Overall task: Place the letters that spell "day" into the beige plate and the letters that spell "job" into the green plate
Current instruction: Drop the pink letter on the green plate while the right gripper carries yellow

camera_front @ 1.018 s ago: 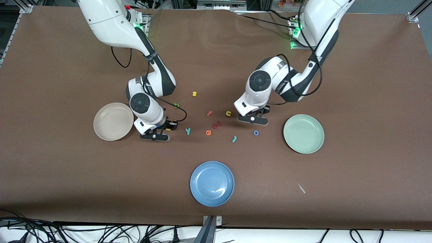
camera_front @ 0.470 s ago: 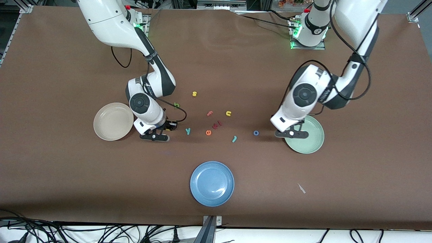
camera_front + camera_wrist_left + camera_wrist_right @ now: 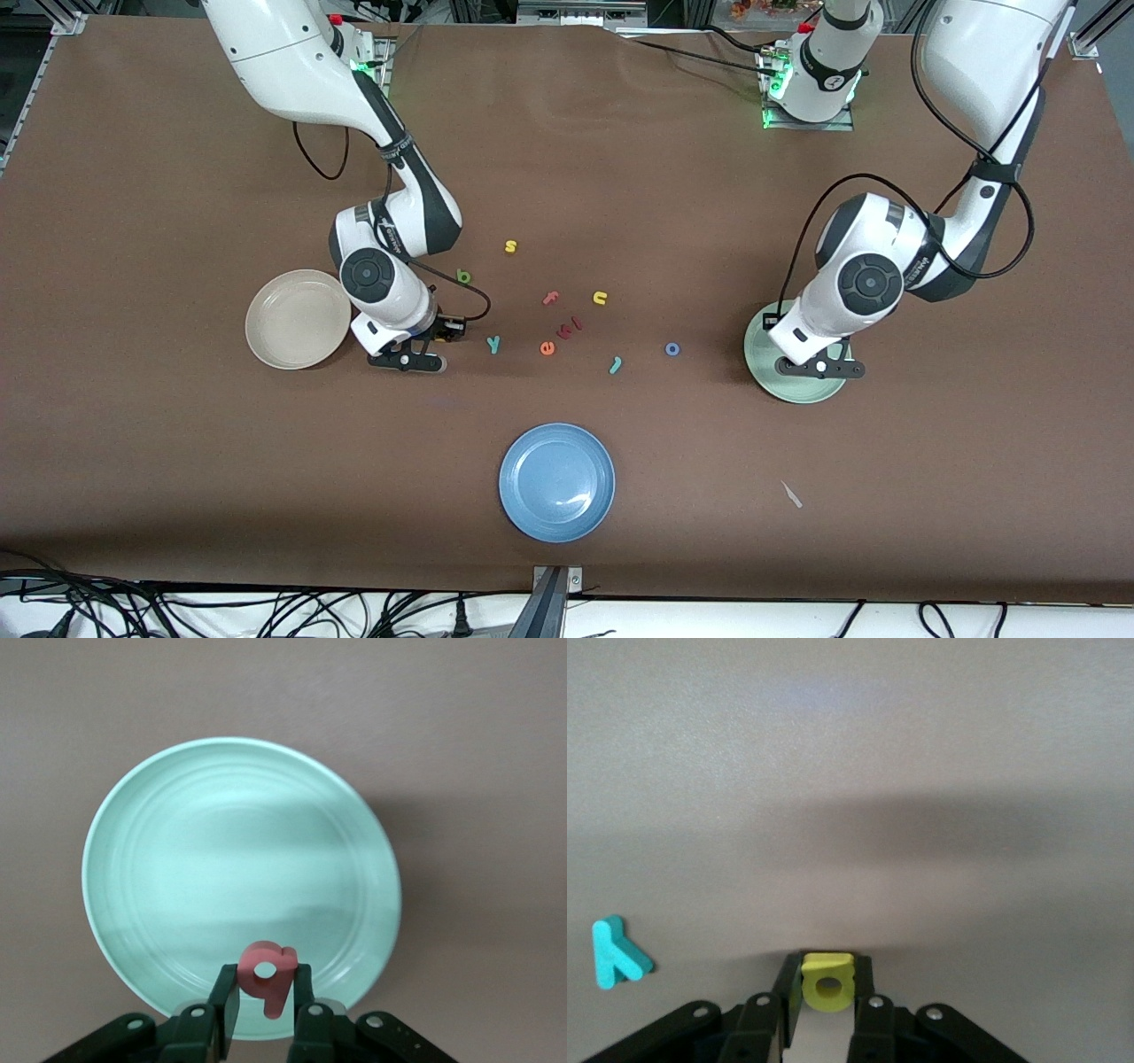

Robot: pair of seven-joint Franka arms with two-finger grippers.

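- The left gripper hangs over the green plate, its fingers clamped on the red-pink "b".
- The right gripper pinches the yellow rounded letter low beside the beige plate, with the teal "y" nearby.
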